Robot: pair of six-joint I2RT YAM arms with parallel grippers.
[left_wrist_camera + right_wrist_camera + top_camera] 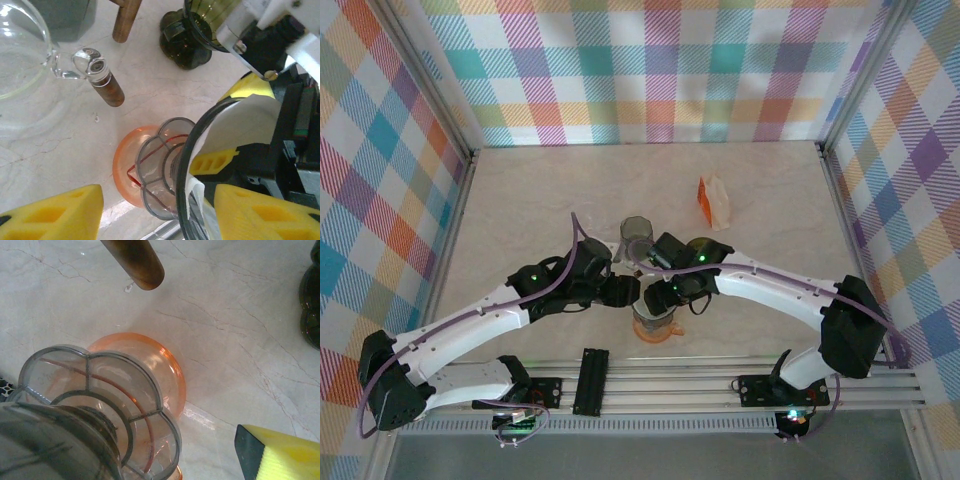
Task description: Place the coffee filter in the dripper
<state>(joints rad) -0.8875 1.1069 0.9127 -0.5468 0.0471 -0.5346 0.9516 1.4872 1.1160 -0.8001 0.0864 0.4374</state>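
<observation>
Peeking inside dripper (183, 160), white filter (240, 125), cut off at edge

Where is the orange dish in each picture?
Top external: orange dish low in the middle.
Left wrist: orange dish at lower centre-left.
Right wrist: orange dish at centre.
Shared landmark: the grey scalloped cup standing on it.

Dripper (653, 325) near front of tabletop (520, 200), filter (240, 125) inside; cup (636, 232) behind, packet (713, 200) farther back right.
</observation>
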